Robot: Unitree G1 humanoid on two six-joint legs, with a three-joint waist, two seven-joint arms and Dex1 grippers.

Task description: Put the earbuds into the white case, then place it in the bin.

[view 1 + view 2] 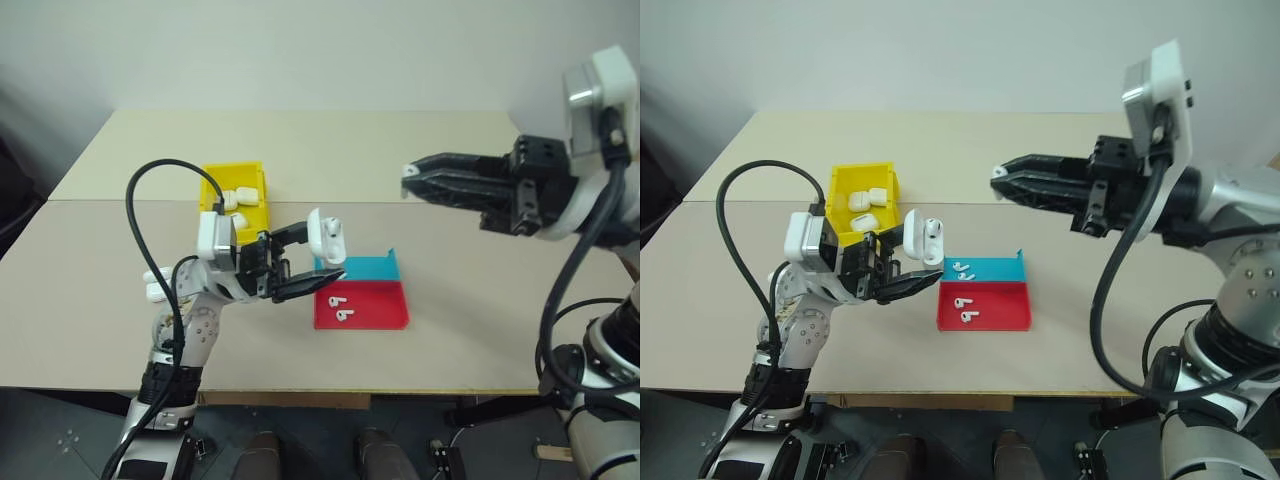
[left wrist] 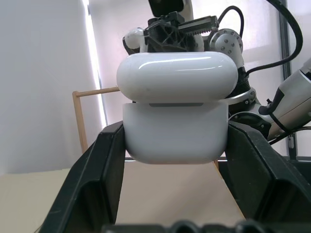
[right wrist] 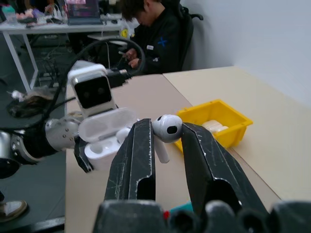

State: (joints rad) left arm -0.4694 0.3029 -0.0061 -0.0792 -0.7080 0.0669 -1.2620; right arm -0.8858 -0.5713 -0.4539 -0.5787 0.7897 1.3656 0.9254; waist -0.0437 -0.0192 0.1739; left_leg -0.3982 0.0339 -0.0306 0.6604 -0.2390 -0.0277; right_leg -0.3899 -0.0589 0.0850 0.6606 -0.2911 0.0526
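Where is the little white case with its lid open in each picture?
Left eye view: white case, left of middle, held in the left pincer.
Right eye view: left of middle, above the red-and-blue tray.
Left wrist view: middle, between the black fingers.
Right wrist view: lower left.
Shared landmark: yellow bin, near the case.

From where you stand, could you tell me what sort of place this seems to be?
Probably a robotics lab or shared workroom: a plain work table set with a yellow bin, and behind it a person seated near a cluttered desk.
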